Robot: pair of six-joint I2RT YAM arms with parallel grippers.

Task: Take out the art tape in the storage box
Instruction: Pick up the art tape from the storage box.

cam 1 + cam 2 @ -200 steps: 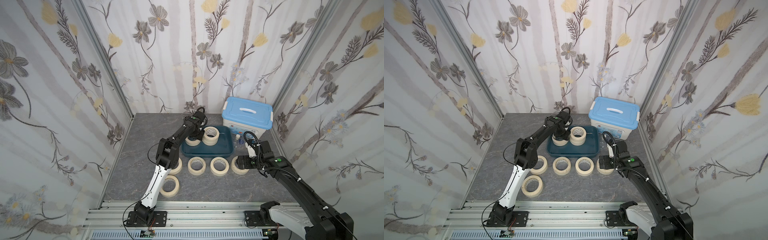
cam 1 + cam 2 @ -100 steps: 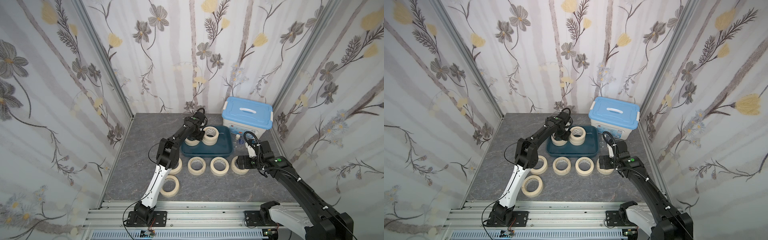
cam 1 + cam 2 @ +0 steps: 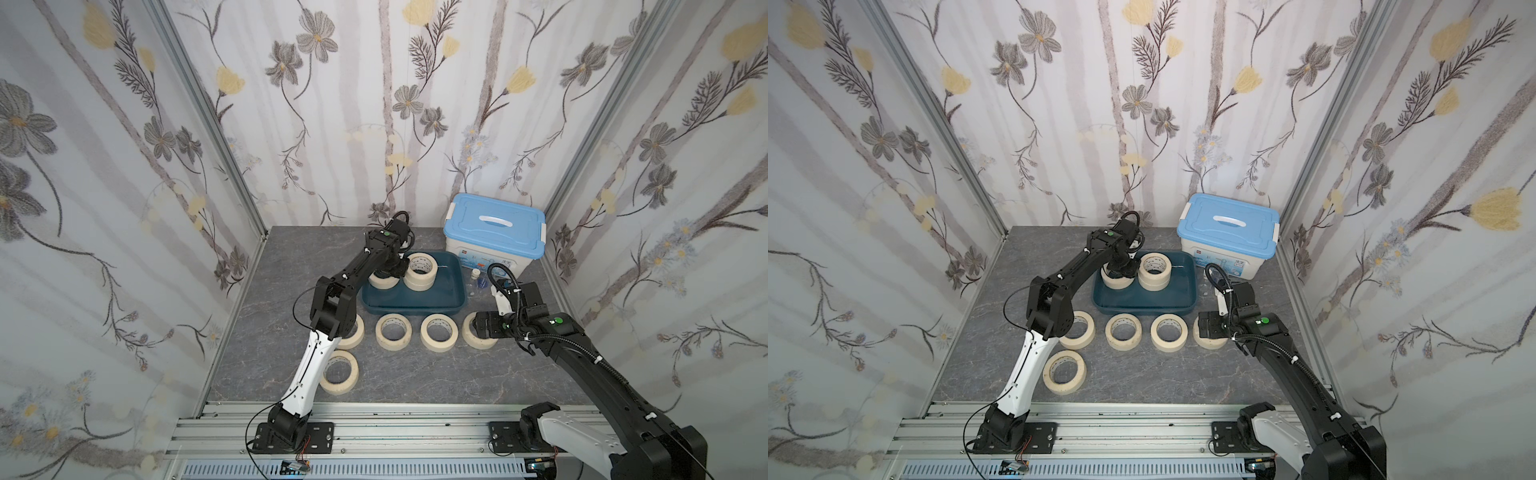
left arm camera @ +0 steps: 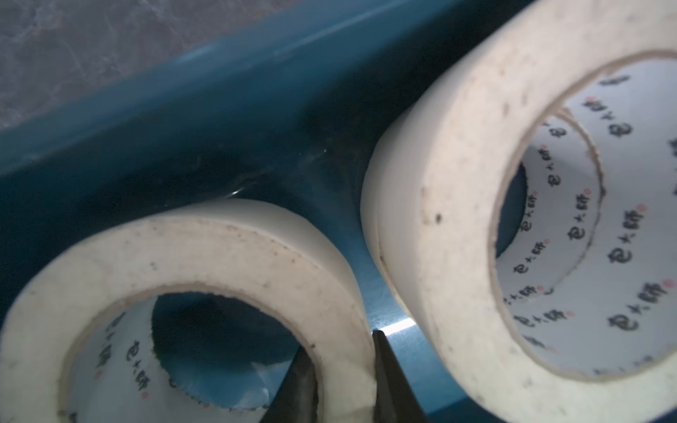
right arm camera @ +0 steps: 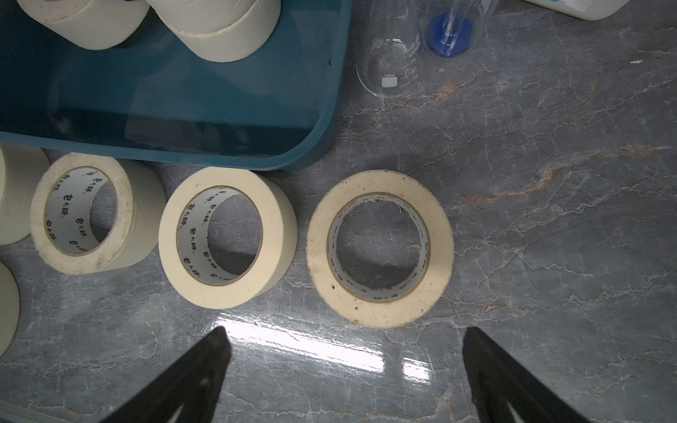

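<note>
While the left gripper (image 4: 340, 344) pinched one roll (image 4: 183, 256) by its wall at 10 o'clock in the box (image 3: 436, 293), a two-roll stack (image 3: 417, 277) stood just beside it at 12. Loose rolls (image 3: 394, 345) lay on the table (image 3: 415, 374) at the box's 6 o'clock, and the right gripper (image 5: 346, 329) hung wide open over the end roll (image 5: 381, 185).

Right gripper (image 5: 345, 329): black fingers (image 5: 194, 377) spread wide over grey marbled tabletop (image 5: 549, 256), apart from rolls. Four cream masking-tape rolls flat in row beside dark teal shallow plastic tray (image 5: 322, 121): end roll (image 5: 318, 249) nearest fingers, second roll (image 5: 168, 238), third roll (image 5: 38, 216), fourth roll. Three tray rolls (image 5: 88, 29) inside tray. Clear glass conical flask (image 5: 390, 55) near tray corner, blue hexagonal-footed glass item (image 5: 448, 36) just beside it
</note>
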